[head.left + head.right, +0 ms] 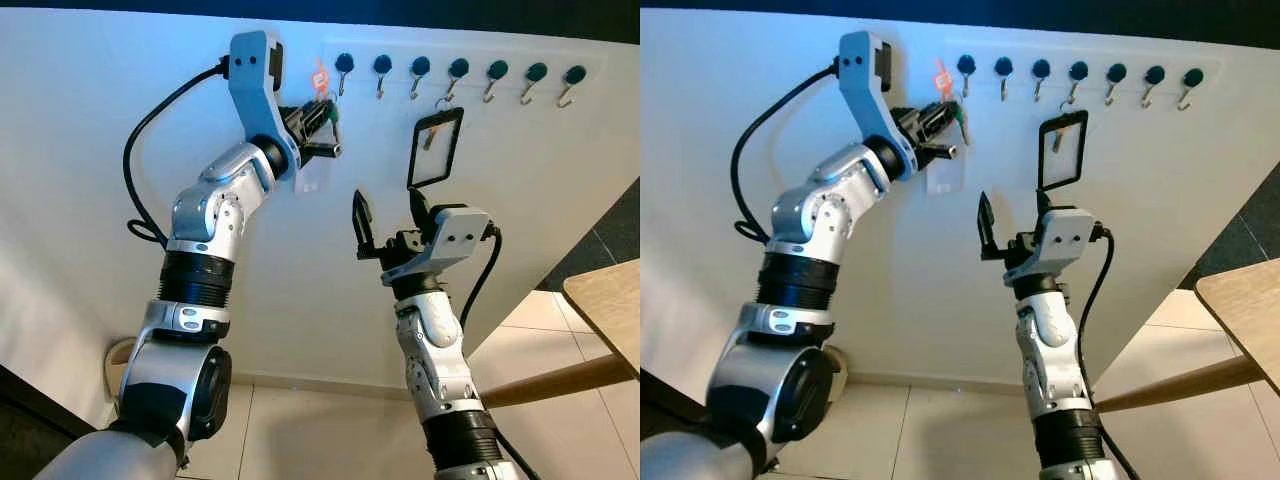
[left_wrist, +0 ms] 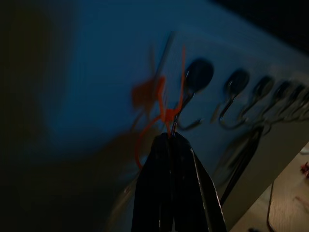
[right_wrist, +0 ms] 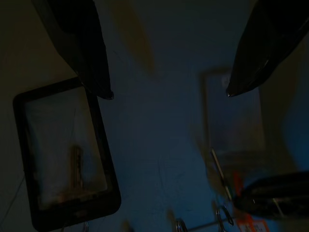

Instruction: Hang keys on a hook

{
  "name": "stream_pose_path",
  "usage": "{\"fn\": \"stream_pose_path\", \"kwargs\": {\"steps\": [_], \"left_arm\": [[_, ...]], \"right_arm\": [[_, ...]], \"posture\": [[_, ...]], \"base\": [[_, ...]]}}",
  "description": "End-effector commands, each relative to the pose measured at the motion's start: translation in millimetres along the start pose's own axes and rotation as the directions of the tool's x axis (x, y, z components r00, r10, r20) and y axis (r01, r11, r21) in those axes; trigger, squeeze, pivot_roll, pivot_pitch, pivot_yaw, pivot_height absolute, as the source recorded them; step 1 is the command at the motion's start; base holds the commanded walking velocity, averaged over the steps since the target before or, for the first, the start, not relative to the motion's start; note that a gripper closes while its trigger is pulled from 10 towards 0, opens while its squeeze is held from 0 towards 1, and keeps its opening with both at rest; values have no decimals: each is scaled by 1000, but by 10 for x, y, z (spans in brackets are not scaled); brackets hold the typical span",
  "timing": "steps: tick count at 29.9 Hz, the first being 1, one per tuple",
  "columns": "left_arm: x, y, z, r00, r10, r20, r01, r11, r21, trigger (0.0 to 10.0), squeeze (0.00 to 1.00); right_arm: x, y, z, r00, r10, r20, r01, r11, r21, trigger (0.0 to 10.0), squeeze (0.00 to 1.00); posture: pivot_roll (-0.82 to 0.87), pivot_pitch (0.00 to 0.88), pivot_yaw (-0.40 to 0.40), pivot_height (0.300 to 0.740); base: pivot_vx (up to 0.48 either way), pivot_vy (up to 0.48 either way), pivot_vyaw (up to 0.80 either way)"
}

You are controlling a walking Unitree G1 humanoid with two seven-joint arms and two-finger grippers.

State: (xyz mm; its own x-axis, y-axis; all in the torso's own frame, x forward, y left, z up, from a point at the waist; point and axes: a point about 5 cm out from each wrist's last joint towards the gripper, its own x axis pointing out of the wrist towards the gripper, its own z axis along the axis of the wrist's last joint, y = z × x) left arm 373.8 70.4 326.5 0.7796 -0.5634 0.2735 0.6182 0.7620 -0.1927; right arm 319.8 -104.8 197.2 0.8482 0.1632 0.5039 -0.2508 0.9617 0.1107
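A matt, smooth white wall was noted. The hooks appeared as bent bright metal under glossy dark round caps. The orange tag looked like thin plastic. The black-framed pouch was seen with a clear, slightly reflective plastic window. The table showed a matt wood-grain surface, and glossy tiles were recorded on the floor.

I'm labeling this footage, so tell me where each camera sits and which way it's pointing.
Left eye and right eye views: head cameras looking forward and down at a white wall with a hook rail; both arms show.
Left wrist view: along the shut left gripper at the orange-tagged keys.
Right wrist view: between the open right gripper fingers at the black-framed tag.
All views share the rail's hooks.
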Motion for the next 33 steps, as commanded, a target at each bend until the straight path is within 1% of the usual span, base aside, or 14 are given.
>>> {"fn": "stream_pose_path", "kwargs": {"steps": [1, 7, 12, 15, 16, 22, 24, 27, 33], "left_arm": [[38, -123, 89, 997, -56, 45, 56, 998, -4, 10000, 0], [40, -204, 118, 992, -111, 54, 112, 994, -10, 10000, 0], [42, -239, 103, 991, -130, 41, 130, 992, 4, 10000, 0], [43, -278, 28, 989, -145, -8, 145, 989, 21, 10000, 0], [43, -278, 24, 989, -145, -10, 145, 989, 22, 10000, 0], [15, -309, -112, 980, -172, -102, 174, 985, 8, 10000, 0], [12, -307, -127, 980, -168, -109, 170, 985, 9, 10000, 0], [20, -269, -142, 985, -132, -112, 133, 991, 6, 10000, 0], [28, -232, -110, 989, -108, -99, 108, 994, 3, 10000, 0]], "right_arm": [[11, -4, 30, 1000, 0, 6, 0, 1000, 0, 10000, 0], [11, -3, 29, 1000, -1, 7, 1, 1000, 1, 10000, 0], [11, -5, 30, 1000, -2, 8, 2, 1000, 0, 10000, 0], [10, -6, 30, 1000, -3, 8, 3, 1000, 0, 10000, 0], [10, -6, 30, 1000, -3, 8, 3, 1000, 0, 10000, 0], [5, -11, 25, 1000, -3, 4, 3, 1000, 0, 10000, 0], [4, -11, 24, 1000, -3, 4, 3, 1000, 0, 10000, 0], [4, -10, 26, 1000, -2, 4, 2, 1000, -1, 10000, 0], [2, -9, 26, 1000, -2, 5, 2, 1000, 0, 10000, 0]], "posture": [[9, 110, -15, 740], [10, 110, -13, 740], [10, 110, -13, 740], [10, 110, -12, 740], [10, 110, -12, 740], [9, 112, -11, 740], [9, 112, -11, 740], [9, 113, -12, 740], [9, 111, -11, 740]], "base": [[0, 0, 0], [0, 0, 0], [0, 0, 0], [0, 0, 0], [0, 0, 0], [0, 0, 0], [0, 0, 0], [0, 0, 0], [0, 0, 0]]}}
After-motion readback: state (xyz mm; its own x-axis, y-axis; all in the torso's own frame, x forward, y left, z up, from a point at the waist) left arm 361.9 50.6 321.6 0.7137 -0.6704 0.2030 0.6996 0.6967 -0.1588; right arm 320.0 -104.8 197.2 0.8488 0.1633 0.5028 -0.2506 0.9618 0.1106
